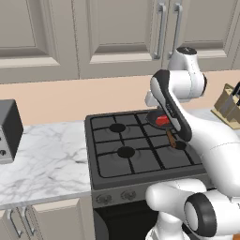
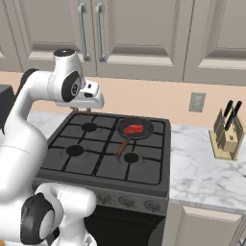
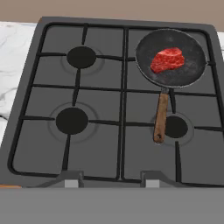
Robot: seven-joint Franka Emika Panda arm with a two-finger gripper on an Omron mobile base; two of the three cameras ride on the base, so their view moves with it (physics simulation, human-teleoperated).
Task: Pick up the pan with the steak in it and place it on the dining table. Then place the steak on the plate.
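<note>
One pan [image 1: 158,119] half-hidden by arm, steak [image 1: 162,121] showing

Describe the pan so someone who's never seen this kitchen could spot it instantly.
Find the dark four-burner stove set into the marble counter. The pan sits on its back right burner, handle pointing toward the front. It is the only cookware there: round, shallow, black, brown-handled, with a red steak inside.
</note>
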